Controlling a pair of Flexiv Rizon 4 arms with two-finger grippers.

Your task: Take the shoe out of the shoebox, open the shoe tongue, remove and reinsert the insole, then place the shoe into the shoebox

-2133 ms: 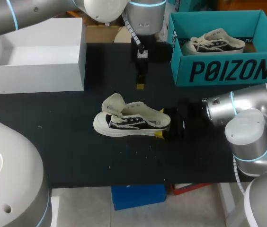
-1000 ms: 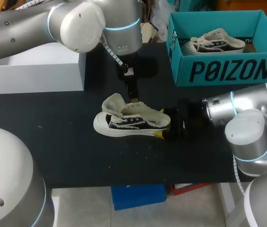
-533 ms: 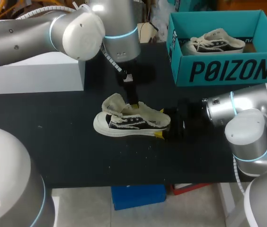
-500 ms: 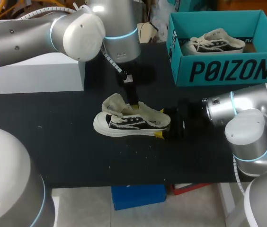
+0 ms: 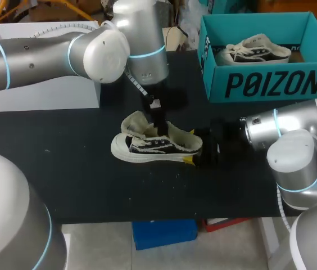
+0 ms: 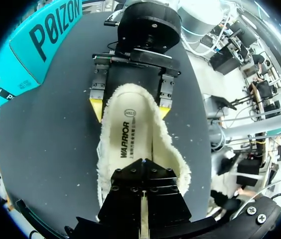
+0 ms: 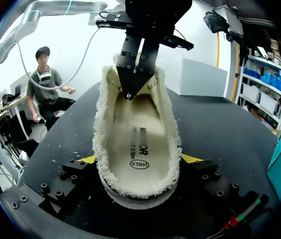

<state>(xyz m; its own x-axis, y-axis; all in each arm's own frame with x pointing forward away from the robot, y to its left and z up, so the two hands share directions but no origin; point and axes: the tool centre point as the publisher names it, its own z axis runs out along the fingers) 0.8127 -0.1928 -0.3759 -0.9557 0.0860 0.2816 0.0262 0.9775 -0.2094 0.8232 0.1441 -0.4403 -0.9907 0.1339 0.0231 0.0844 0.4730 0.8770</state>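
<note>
Clamping the heel of the shoe from both sides, the right hand is pinning it upright mid-table, probably to stop it sliding. The left hand is standing tip-down in the opening, fingers drawn together over the insole; whether they are pinching it cannot be told. The black table is carrying a teal shoebox holding a second shoe, and a white box.

shoe: cream fleece lining, black side with white lacing, white sole
insole: cream, dark print
shoebox: teal, black lettering
right gripper: black, yellow tips
table: black
arms: silver-grey, light-blue rings
</note>
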